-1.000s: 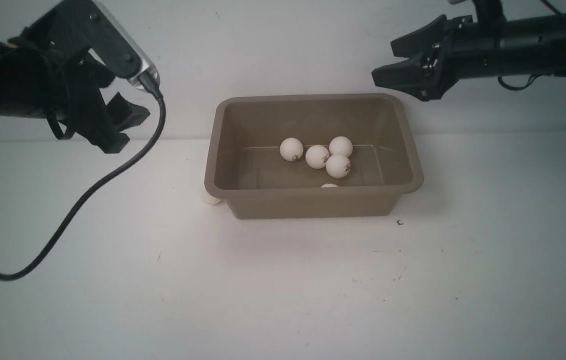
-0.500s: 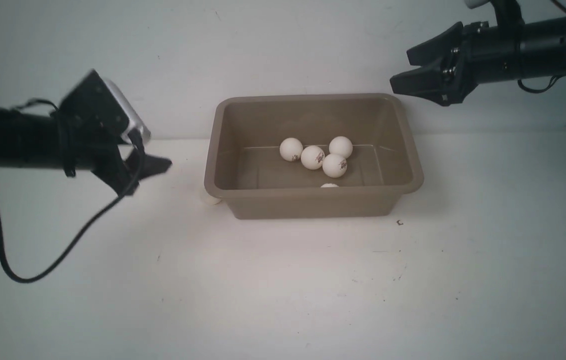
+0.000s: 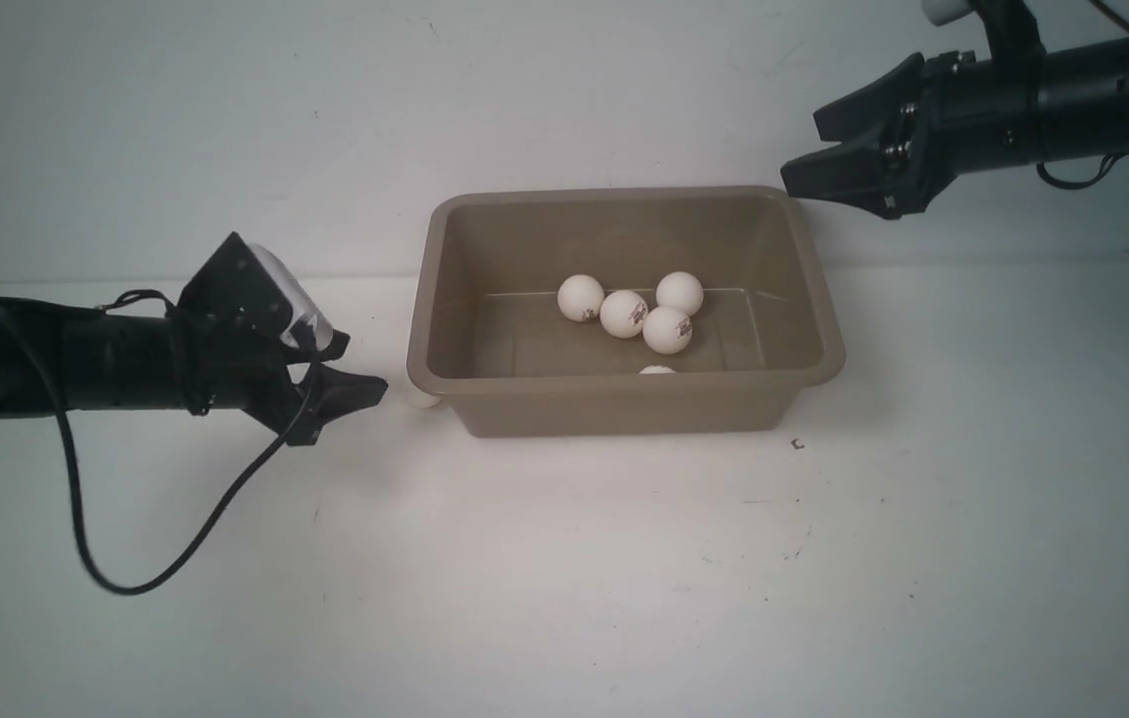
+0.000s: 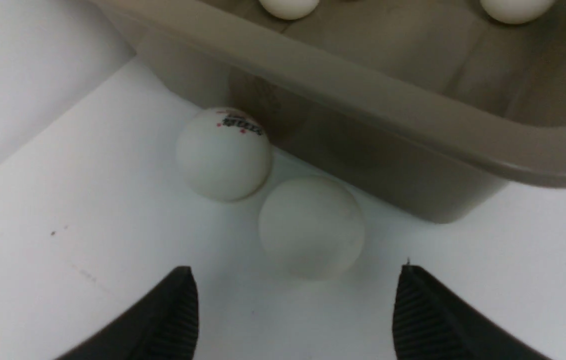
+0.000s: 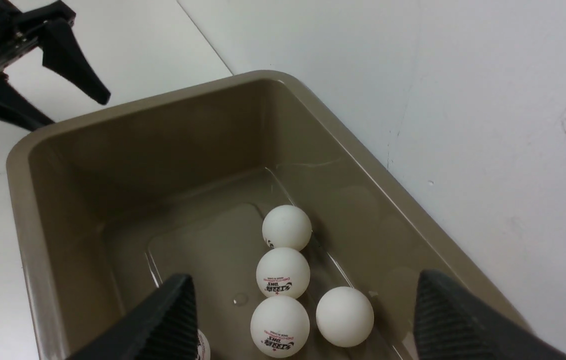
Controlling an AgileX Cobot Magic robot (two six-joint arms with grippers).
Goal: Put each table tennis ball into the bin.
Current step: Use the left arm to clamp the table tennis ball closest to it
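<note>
Left gripper [image 3: 362, 367], spread, empty: nearer ball [image 4: 311, 226] of 2 beside the bin [image 4: 343, 95] may be knocked away if its wall is struck

The bin [image 3: 624, 404] is plain taupe, a brown-grey all over. The table tennis balls [image 3: 667, 330] inside it are matte white, several with a small logo printed in dark and red. Of the two outside, the printed ball [image 4: 223, 152] carries dark lettering with red dots, while the plain ball [image 4: 311, 226] shows only white. The left gripper [image 3: 362, 367] and right gripper [image 3: 802, 152] are black, with finely ribbed pads [image 4: 178, 310]. The cable [image 3: 176, 563] is black. The table [image 3: 564, 578] is white with a few dark specks, and the wall [image 3: 225, 120] is pale grey.
</note>
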